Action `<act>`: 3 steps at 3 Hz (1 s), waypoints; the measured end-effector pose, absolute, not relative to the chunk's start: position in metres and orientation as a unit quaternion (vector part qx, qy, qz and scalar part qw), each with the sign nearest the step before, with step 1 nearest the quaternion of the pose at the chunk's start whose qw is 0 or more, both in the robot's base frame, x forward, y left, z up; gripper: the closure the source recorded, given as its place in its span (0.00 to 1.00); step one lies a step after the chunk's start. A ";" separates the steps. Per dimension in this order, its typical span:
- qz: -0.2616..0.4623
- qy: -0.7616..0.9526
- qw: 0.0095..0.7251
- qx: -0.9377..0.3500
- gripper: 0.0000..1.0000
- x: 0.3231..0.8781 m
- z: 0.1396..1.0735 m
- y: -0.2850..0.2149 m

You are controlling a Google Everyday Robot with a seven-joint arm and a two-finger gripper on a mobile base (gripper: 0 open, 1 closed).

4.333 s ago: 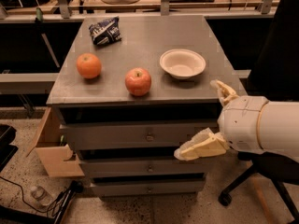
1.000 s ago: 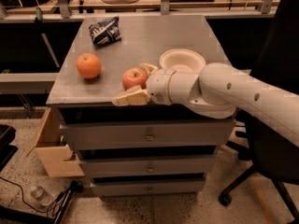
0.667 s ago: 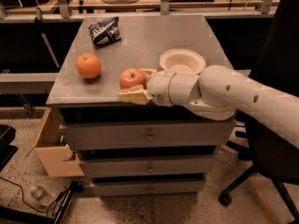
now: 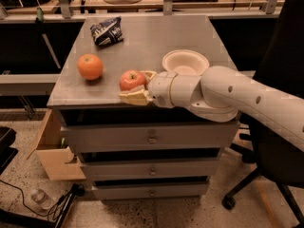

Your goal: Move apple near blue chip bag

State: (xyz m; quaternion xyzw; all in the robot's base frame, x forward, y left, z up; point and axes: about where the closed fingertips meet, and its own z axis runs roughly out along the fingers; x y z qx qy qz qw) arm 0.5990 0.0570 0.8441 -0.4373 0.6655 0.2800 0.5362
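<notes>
Tool (image 4: 137, 87) sits low at the front edge of the surface (image 4: 161, 32), pressed up against the apple (image 4: 131, 79) from its right and front side. Cannot tell if it is grasping the apple or just set around it. White arm (image 4: 237, 96) comes in from the right, passing over the front right corner.

Apple is on the surface near the front edge, about mid-width, upright. White bowl (image 4: 185, 62) is just behind the tool's wrist, right of the apple. Orange (image 4: 90, 66) is left of the apple, apart from it. Blue chip bag (image 4: 107, 31) lies at the back left of the surface, well apart from the apple, beyond the orange.

The surface tops a grey drawer cabinet (image 4: 152, 139). Black chair (image 4: 285, 70) at right.
</notes>
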 end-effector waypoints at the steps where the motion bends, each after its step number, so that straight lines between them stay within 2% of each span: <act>1: 0.281 0.661 0.535 -0.446 1.00 0.602 0.849 0.064; 3: 0.244 0.652 0.534 -0.480 1.00 0.646 0.928 0.080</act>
